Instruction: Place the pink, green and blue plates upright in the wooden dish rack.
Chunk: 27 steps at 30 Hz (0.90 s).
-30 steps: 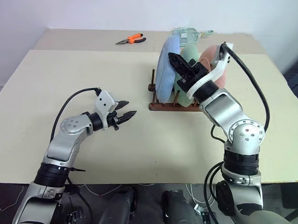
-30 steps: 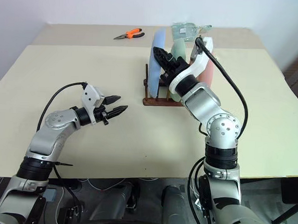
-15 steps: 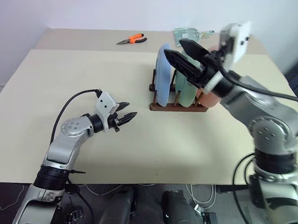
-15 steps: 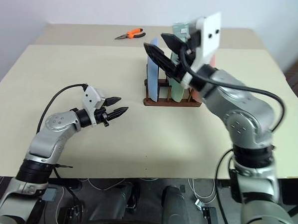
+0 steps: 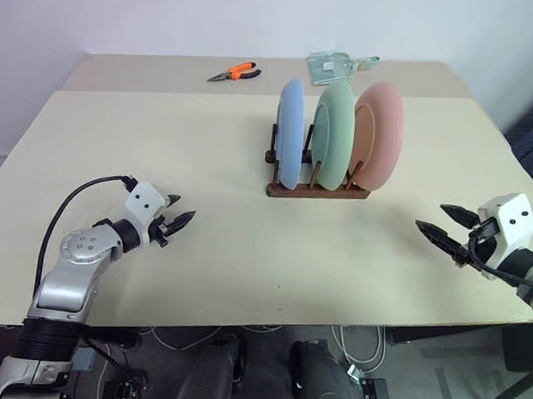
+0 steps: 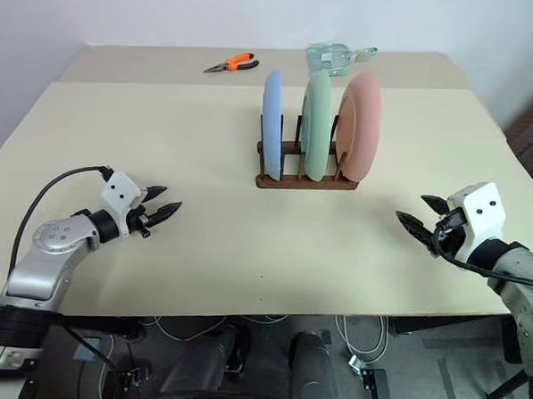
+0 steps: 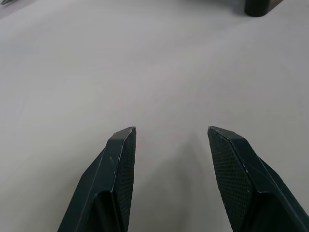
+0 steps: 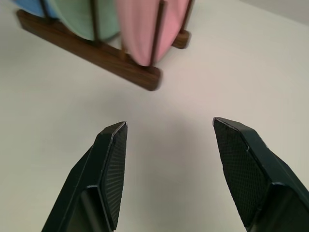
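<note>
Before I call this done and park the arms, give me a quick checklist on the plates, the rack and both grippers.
1. Blue plate upright between the pegs of the wooden dish rack: ok.
2. Green plate upright in the rack: ok.
3. Pink plate upright in the rack: ok.
4. Left gripper open, empty, away from the rack: ok.
5. Right gripper open, empty, away from the rack: ok.
6. Plates seated firmly against the pegs: cannot tell.

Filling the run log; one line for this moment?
plates: blue, green, pink upright in rack | left gripper open, empty | right gripper open, empty
</note>
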Each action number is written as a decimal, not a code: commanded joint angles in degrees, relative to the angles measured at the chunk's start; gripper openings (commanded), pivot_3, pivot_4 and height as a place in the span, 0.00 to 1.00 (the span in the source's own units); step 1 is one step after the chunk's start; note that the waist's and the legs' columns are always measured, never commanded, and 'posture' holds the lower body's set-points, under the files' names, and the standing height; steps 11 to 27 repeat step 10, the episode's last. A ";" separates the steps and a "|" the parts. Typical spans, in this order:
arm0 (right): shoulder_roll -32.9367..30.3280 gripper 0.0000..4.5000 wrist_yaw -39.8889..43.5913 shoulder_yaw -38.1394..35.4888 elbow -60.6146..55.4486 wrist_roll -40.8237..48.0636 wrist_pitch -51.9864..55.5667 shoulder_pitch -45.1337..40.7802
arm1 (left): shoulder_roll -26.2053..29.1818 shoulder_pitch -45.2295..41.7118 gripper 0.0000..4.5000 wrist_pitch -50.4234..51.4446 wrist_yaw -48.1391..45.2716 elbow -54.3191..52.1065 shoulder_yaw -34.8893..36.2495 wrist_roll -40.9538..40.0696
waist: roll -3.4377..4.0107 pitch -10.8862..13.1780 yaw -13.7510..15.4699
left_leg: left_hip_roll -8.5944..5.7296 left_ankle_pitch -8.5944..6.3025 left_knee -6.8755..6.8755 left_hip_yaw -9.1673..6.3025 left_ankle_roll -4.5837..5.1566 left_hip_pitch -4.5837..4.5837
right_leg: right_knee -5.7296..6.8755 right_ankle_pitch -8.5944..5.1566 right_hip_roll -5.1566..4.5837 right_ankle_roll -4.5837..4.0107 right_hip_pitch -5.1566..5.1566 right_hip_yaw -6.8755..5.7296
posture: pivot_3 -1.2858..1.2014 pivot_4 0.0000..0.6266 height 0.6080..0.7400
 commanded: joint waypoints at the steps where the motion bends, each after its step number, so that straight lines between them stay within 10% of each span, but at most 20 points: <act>1: 0.78 0.63 1.86 2.97 2.98 -3.82 -4.47 -3.10 | -0.40 1.09 0.54 -0.98 0.98 -2.01 1.63 -0.11 | 0.00 0.00 0.13 | 0.00 0.01 -0.02 0.01 0.01 0.00 | 0.00 0.02 -0.01 0.04 -0.02 0.00 | 0.52 0.24 0.84; 27: 5.50 0.63 2.18 7.82 16.97 -9.70 -11.30 -12.94 | -2.89 4.18 0.54 0.55 4.85 -6.90 1.79 0.05 | -0.01 -0.01 0.77 | -0.04 -0.06 -0.02 0.01 -0.12 -0.02 | 0.01 0.11 -0.04 0.16 -0.03 0.00 | 0.52 0.24 0.84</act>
